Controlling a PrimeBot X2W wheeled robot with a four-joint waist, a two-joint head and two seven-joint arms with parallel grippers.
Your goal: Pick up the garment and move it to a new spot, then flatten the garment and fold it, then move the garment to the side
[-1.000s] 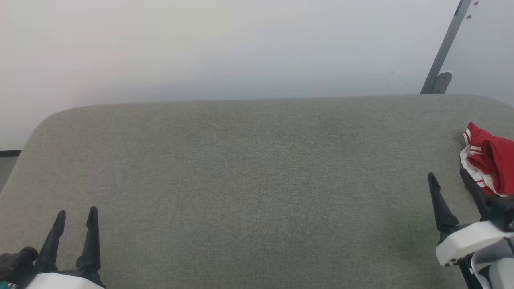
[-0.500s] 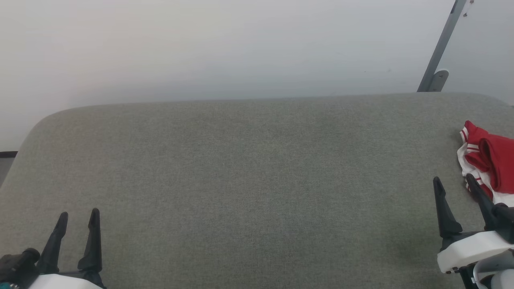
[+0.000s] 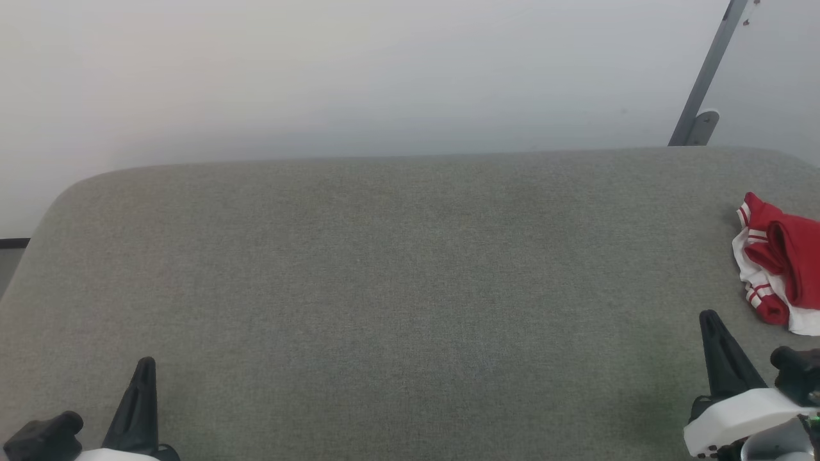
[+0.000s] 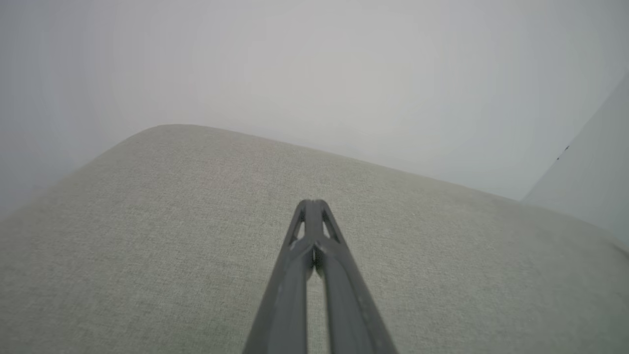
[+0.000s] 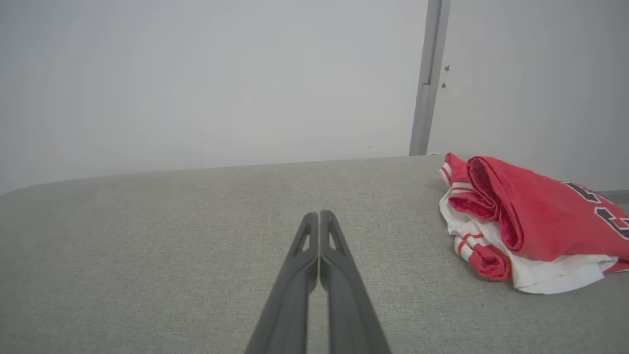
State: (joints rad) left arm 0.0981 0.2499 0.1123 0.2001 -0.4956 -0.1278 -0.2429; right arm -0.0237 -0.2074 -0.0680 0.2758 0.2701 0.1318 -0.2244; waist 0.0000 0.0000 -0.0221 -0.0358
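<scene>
Both arms have pulled back! The right end effector (image 3: 710, 318) has slipped away from the red jersey shirt (image 3: 785, 256) and sits lower in the head view. Its two fingers, spread a moment ago, are now pressed together tip to tip, holding nothing. The left end effector (image 3: 144, 366) has done the same, dropped toward the near edge with fingers together and empty. Ahead stretches the grey fabric surface (image 3: 410, 269). At its right edge lies the shirt in a bunched heap, white sleeve and striped trim underneath, dark lettering showing in the right wrist view, clear of the right fingers. Behind stand a pale wall (image 3: 384, 77) and a grey metal post (image 3: 708, 73).
</scene>
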